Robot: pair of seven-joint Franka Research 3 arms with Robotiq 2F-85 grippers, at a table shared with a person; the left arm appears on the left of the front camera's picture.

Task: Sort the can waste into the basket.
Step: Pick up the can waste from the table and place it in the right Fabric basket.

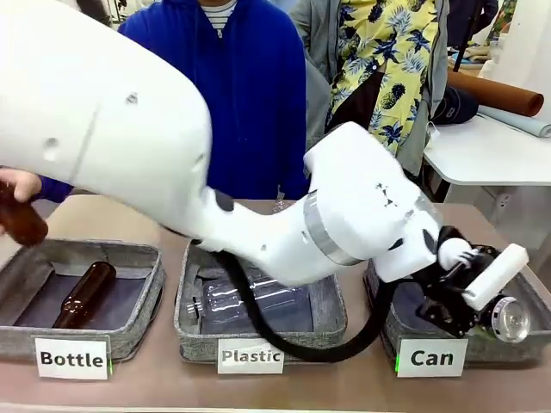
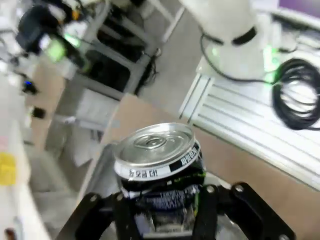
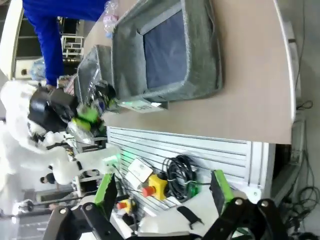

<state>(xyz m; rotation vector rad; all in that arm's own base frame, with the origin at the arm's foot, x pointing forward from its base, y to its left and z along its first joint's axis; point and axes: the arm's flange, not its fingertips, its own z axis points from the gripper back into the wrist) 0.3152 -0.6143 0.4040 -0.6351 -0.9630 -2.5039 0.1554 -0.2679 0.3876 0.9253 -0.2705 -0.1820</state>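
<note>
Tan table point(image 1: 164, 385) in front of me, three grey fabric baskets sitting straight on it in a row near my edge: Bottle basket point(image 1: 133, 334) on my left, Plastic basket point(image 1: 188, 317) in the middle, Can basket point(image 1: 498, 349) on my right, white labels facing me

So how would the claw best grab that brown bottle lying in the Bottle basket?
Probably by the wide middle of the brown bottle, coming straight down from above and closing across its width. It lies on its side, and the Bottle basket walls block any sideways approach.
</note>
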